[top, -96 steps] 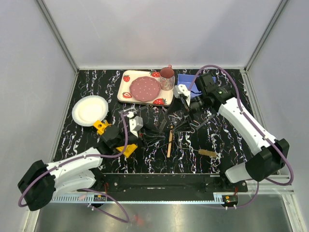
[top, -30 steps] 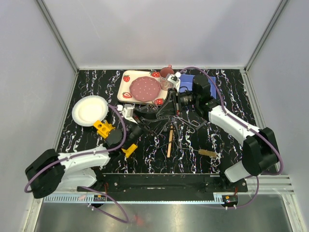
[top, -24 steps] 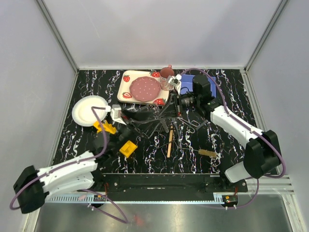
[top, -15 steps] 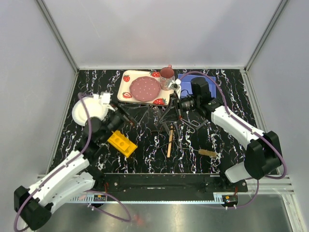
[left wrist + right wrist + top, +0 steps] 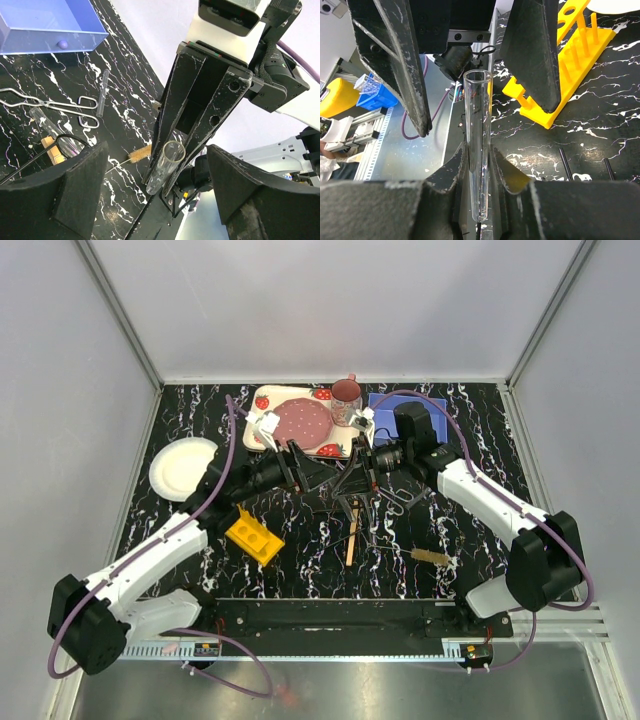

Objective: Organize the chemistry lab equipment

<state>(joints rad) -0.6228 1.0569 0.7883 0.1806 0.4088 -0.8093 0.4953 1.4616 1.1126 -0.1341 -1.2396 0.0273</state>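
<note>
On the table (image 5: pixel 470 530), the yellow rack (image 5: pixel 254 536) lies at the near left. Over the middle, the left gripper (image 5: pixel 320 477) stands spread, flanking the glass tube (image 5: pixel 478 150), which the right gripper (image 5: pixel 352 478) pinches by its lower part. The left should probably close squarely before the right releases.

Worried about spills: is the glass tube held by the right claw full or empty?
Empty: the glass tube in the right gripper shows clear throughout, no liquid.
</note>
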